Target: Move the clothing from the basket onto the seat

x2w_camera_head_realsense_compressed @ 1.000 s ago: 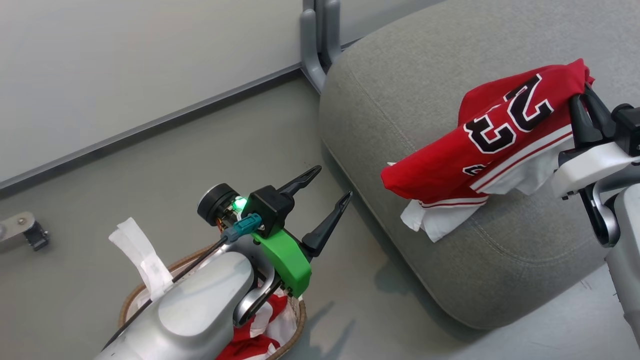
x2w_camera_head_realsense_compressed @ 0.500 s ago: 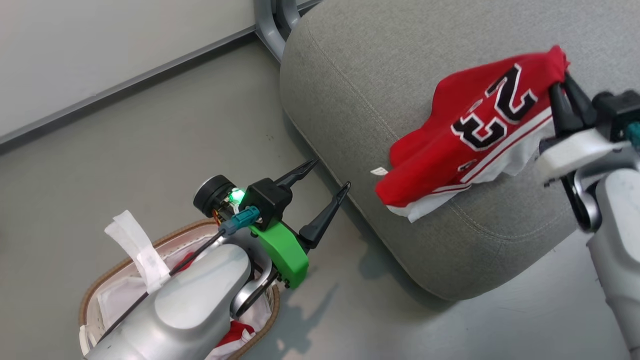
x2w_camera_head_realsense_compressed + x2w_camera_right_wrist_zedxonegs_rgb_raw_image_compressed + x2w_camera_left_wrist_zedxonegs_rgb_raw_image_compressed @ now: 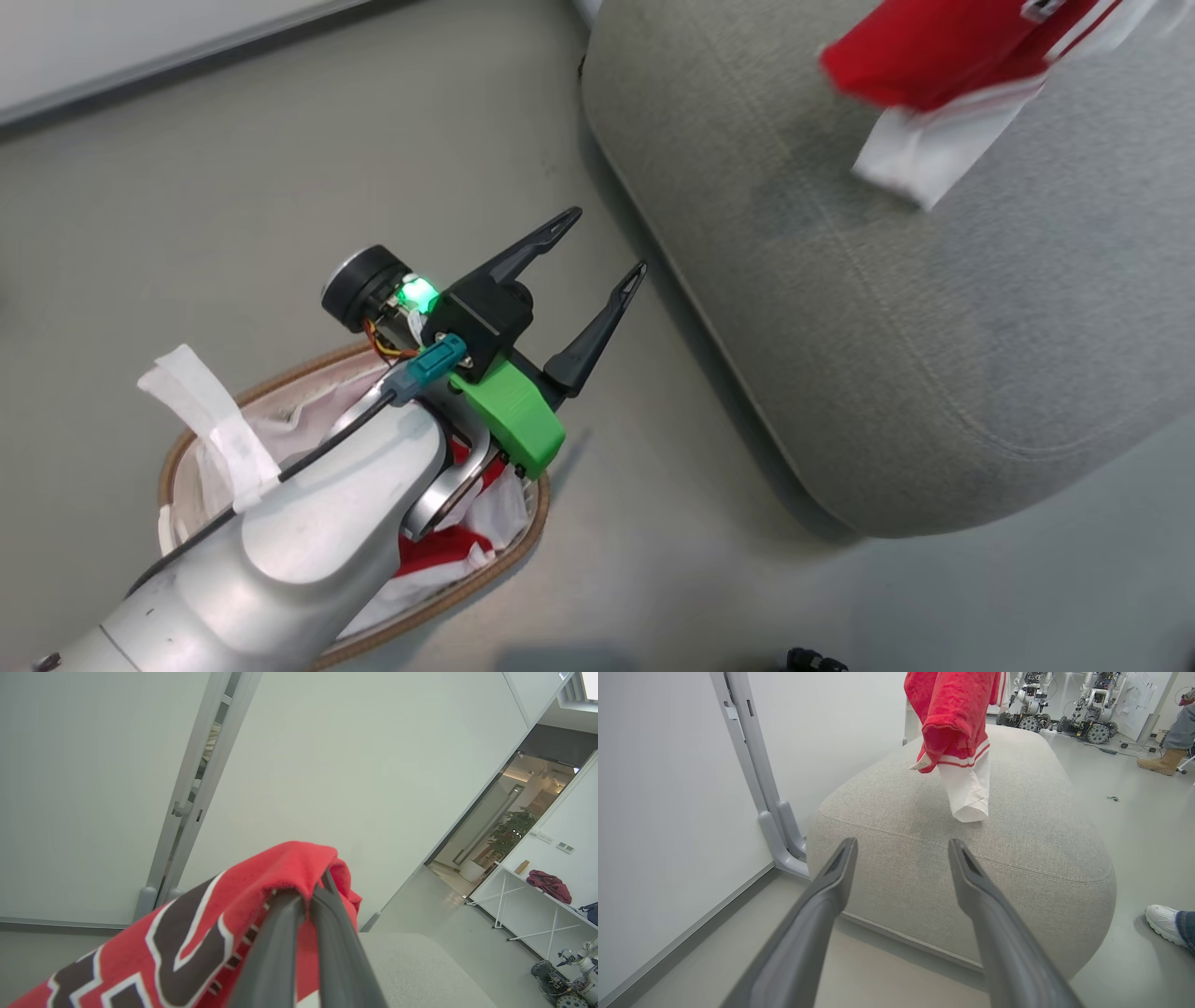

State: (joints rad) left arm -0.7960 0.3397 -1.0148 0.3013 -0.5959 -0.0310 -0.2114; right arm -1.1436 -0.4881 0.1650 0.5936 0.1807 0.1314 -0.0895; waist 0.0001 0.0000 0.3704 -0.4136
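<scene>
The grey seat point(image 3: 934, 327) is lying across the right of my head view. The basket point(image 3: 518, 551) is sitting on the floor point(image 3: 280, 187) at lower left, with red-and-white clothing point(image 3: 439, 557) inside. A red jersey point(image 3: 924, 56) is hanging over the seat at upper right, my right jaws clenching its fabric. My left jaws are gaping, empty, at centre frame between basket and seat.

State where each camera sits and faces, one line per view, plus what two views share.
Head view: on the head, looking down at basket, seat; left gripper shows.
Left wrist view: low, facing the seat's end; own fingers apart.
Right wrist view: raised, facing the wall; right gripper clamps the jersey.
Left wrist and head views share seat and jersey.
</scene>
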